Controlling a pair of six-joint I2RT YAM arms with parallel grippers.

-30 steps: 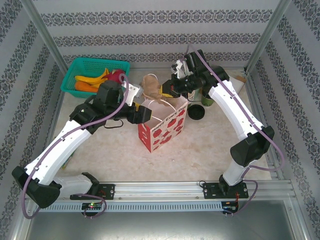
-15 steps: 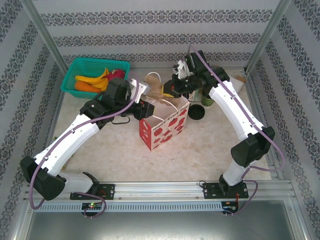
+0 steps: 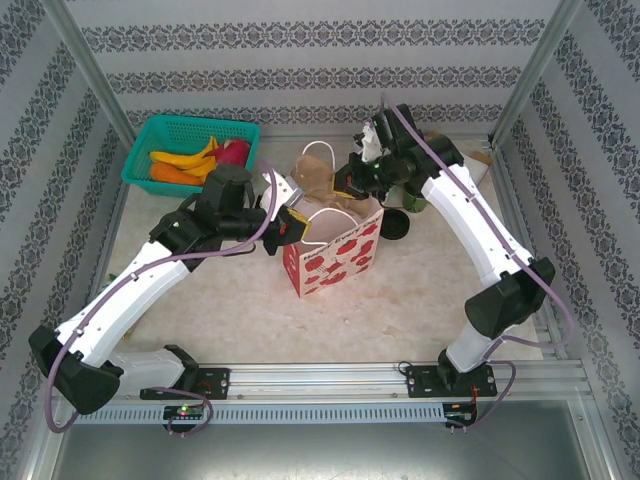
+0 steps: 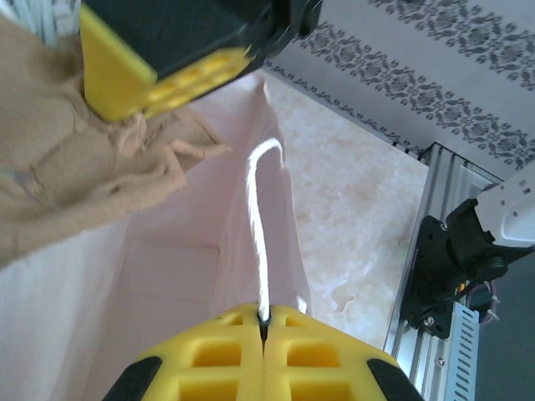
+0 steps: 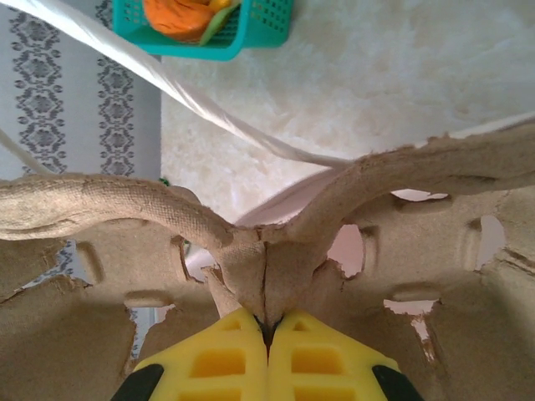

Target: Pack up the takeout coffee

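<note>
Tabletop (image 3: 420, 290): pale, red-printed paper bag (image 3: 335, 262) upright.
Left hand (image 4: 263, 322): clenched on bag's white handle (image 4: 255, 217).
Right hand (image 5: 267, 326): clenched on brown pulp carrier (image 5: 109, 209) above bag.

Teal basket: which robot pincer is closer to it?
Left. The left pincer, clamping the paper bag's white handle, sits right of the teal basket; the right pincer, clamping the cardboard cup carrier, is farther right, over the bag.
</note>
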